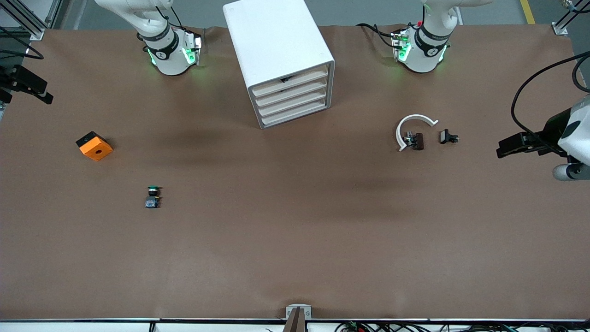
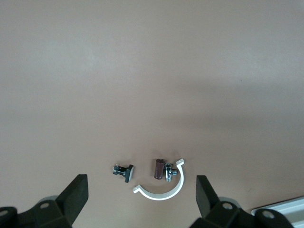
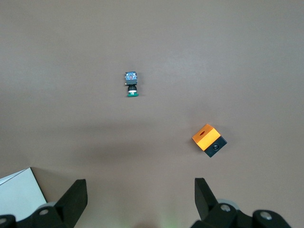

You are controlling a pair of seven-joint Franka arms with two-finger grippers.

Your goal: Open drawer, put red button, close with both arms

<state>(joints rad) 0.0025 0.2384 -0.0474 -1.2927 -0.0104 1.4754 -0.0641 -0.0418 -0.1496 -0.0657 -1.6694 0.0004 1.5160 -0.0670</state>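
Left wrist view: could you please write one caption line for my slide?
Open left gripper hovering over a white curved clip, a dark red-capped button and a small black part.

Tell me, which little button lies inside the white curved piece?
The red button, dark-capped, within the white arc; the green-capped button lies alone near the orange box.

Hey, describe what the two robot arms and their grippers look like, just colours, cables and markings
Both arms are glossy white with black joint bands. The right arm's base and left arm's base glow with green lights; black cables trail from the left one. The left gripper and right gripper have matte black, wedge-shaped fingers.
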